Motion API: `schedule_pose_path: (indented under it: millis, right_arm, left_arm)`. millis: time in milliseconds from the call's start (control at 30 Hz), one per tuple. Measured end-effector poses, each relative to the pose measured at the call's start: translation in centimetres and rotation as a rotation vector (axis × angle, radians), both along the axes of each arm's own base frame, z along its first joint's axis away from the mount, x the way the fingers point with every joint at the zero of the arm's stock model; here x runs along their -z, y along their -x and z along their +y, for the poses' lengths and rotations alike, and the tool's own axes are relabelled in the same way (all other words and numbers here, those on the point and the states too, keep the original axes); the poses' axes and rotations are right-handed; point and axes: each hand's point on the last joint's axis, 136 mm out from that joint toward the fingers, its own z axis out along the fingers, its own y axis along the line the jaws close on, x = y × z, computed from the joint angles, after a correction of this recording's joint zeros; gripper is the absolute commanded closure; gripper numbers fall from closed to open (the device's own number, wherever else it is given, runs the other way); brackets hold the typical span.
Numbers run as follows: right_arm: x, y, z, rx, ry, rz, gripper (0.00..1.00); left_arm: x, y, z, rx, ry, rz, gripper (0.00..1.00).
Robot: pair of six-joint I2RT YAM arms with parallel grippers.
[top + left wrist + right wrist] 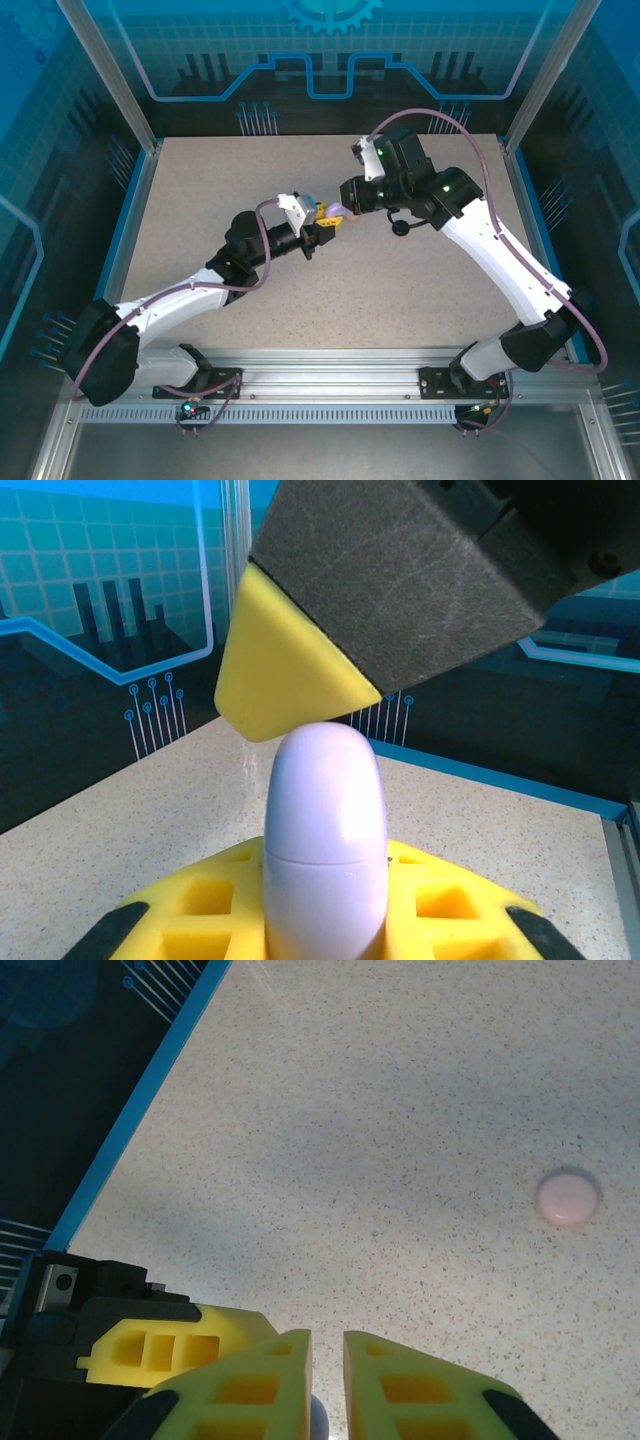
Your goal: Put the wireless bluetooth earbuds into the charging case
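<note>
**Lilac case clamped upright in the left gripper, right fingers at its top**

Top external: the lilac case sits mid-table, raised off the table in the yellow fingers of the left gripper. The right gripper meets the case from the other side. At this size the case is a pale speck, and how either pair of jaws stands is hard to make out. A small black round thing hangs near the case on its right, on a loop of cable from the right arm. It is too small to tell what it is.

Left wrist: here the case is large and plain. It stands upright, closed, with a seam running across its middle. The left gripper's yellow pads press on both sides of its lower half, a firm hold, and the frame's bottom edge cuts off its base. One yellow fingertip of the right gripper hangs at the very top of the case, touching it or just short of it. The other right finger is not shown.

Right wrist: this angle gives the right gripper's jaws, which stand narrow with a thin slit between the yellow fingers. A grey-lilac sliver shows low in that slit, cut off by the frame. Whether the fingers pinch it cannot be told. A yellow finger of the left gripper lies just to the left of it. Well apart from the lilac case, a pink round case lies flat on the table.
</note>
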Motion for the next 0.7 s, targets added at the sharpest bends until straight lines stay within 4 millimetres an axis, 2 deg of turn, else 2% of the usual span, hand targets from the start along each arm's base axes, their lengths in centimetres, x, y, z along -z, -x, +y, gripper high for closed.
schedule_pose_path:
  millis: [133,300,400,533,700]
  right_arm:
    - [1.8,0.1,-3.4,0.112,0.001,0.046,0.64]
    - [5.3,0.3,-8.0,0.269,0.013,0.115,0.57]
    - [8.0,1.1,-9.3,0.316,0.036,0.163,0.51]
    - [11.2,2.3,-10.4,0.357,0.066,0.224,0.5]
    - [13.1,3.0,-11.2,0.395,0.084,0.255,0.49]
  left_arm:
    - [1.0,-1.2,0.3,-0.048,0.008,0.054,1.0]
    - [4.1,-3.0,0.4,-0.102,0.017,0.181,1.0]
    - [7.0,-3.9,0.7,-0.141,0.015,0.276,1.0]
    - [11.5,-4.8,1.2,-0.194,0.011,0.427,1.0]
    - [16.3,-6.1,2.4,-0.268,0.04,0.624,1.0]
